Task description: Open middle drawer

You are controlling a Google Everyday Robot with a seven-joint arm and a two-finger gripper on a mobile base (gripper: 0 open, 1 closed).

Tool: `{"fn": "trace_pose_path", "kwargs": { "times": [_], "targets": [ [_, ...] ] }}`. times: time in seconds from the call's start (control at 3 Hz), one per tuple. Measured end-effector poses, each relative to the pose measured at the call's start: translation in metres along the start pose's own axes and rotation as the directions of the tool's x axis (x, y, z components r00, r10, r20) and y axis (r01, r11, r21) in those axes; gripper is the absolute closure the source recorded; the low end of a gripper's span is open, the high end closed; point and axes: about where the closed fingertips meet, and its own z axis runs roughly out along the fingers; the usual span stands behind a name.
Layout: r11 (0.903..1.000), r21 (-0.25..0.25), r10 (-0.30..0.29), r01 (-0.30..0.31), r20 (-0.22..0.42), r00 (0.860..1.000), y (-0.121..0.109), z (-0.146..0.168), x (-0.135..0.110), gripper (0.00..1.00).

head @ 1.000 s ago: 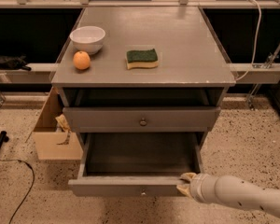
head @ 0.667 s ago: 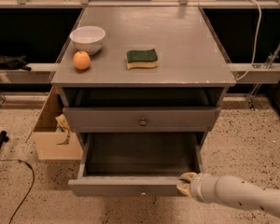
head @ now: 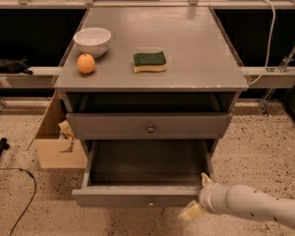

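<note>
Middle drawer [head: 137, 195] stood pulled far out below the tabletop [head: 196, 48]. The gripper [head: 199, 195] was at its right front corner, fingers [head: 192, 211] spread apart, the corner between them, not clamped.

no readable text; the gripper [head: 199, 196] is at the cabinet's [head: 196, 38] lower right front.

The single camera looked down from high in front of the grey cabinet [head: 196, 38], facing its drawer fronts squarely. It stood near enough that the cabinet filled the middle of the view, with speckled floor [head: 265, 141] showing at both sides. The gripper [head: 199, 196] lay at the lower right, low by the cabinet's front right corner, its arm running off the right edge.
</note>
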Motion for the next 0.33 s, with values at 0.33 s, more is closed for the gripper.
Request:
{"fn": "trace_pose_path", "kwargs": {
  "times": [0.33],
  "targets": [
    [1.0, 0.0, 0.0, 0.0, 0.0, 1.0, 0.0, 0.0, 0.0, 0.0]
  ]
}}
